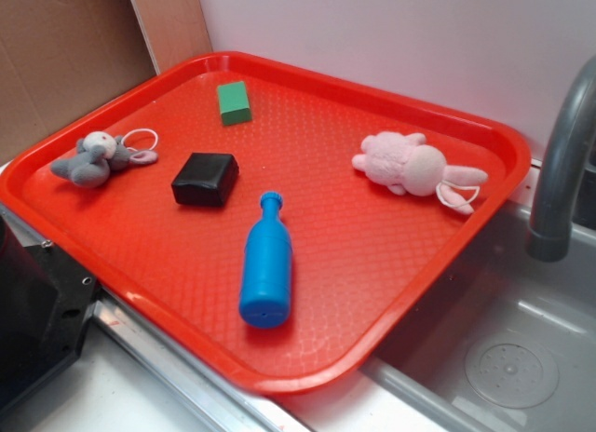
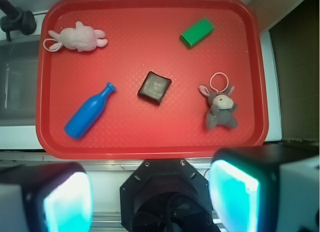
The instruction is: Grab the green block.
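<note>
No readable text, labels or numbers anywhere.

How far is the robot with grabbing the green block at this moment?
Nothing looks done yet. The green block lies untouched at the far side of the red tray, apart from the black box. The gripper hangs high above the tray's near edge, jaws open and empty. Approaching, descending and closing remain.

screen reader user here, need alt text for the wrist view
Seen from above, a red tray holds a green block at upper right, a black box centre, a blue bottle, and pink and grey plush toys; the open gripper hangs below, clear.
</note>
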